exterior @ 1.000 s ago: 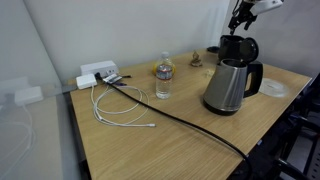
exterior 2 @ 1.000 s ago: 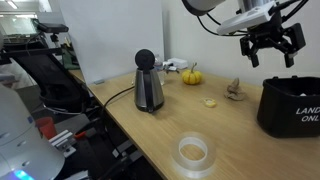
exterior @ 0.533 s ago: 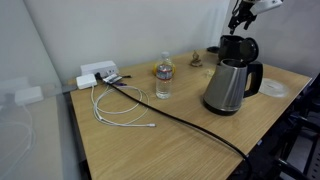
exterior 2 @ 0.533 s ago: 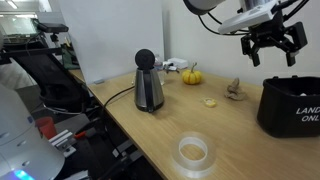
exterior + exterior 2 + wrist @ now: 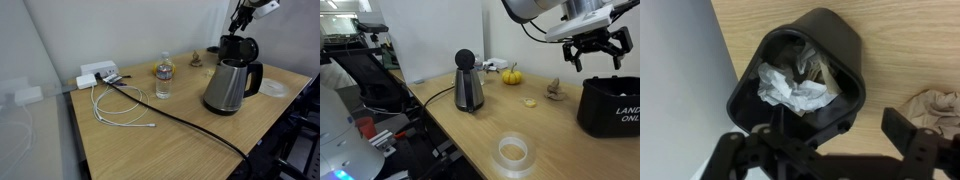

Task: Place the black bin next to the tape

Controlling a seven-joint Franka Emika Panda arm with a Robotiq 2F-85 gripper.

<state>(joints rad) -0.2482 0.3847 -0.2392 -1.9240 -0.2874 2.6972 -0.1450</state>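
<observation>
Above the black bin (image 5: 611, 108) the pincer (image 5: 597, 57) hangs spread wide, holding nothing. A sloppy grab on that glossy rim could slip and dump the crumpled paper (image 5: 790, 90) onto the counter (image 5: 552, 130).

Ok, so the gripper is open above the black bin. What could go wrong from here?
1. The black bin holds crumpled paper; a tilted lift could spill it.
2. The gripper hangs above the rim with its fingers spread; a pinch on the flared rim alone might slip.
3. The tape is a loose ring on the table; setting the bin down too close could knock it away.
</observation>
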